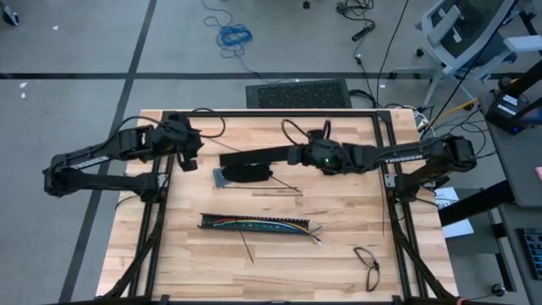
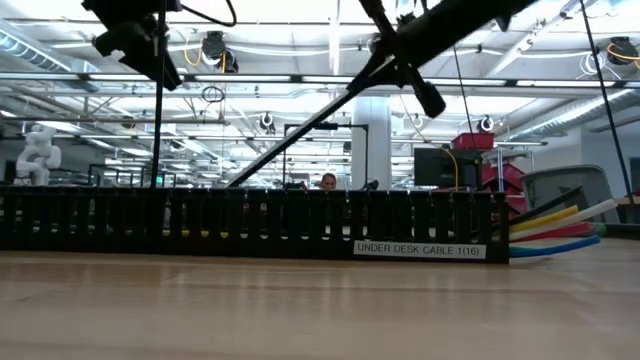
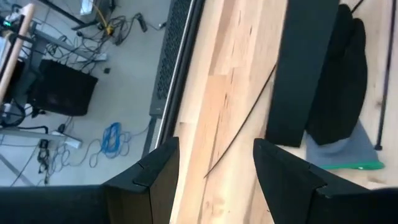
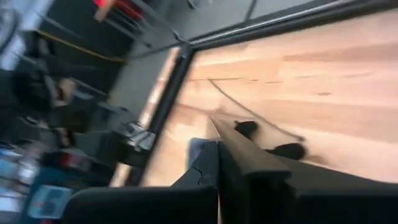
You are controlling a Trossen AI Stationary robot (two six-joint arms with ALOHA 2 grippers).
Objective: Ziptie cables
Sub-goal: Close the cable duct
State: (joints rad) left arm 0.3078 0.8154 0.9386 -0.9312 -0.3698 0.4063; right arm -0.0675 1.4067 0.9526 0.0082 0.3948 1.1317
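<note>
High view: left gripper [image 1: 193, 161] fingers parted and empty, right gripper [image 1: 290, 148] fingers clenched, cables [image 1: 262, 224] apart.

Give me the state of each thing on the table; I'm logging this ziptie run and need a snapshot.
left hand: open, empty, above the table's far left part.
right hand: shut, reached out over the table's far middle.
cables: lying in the slotted bar, coloured ends sticking out on one side.
slotted bar: flat on the table.
black cable loop: loose, coiled near the front right.
thin black strip: lying loose by the bar.
</note>
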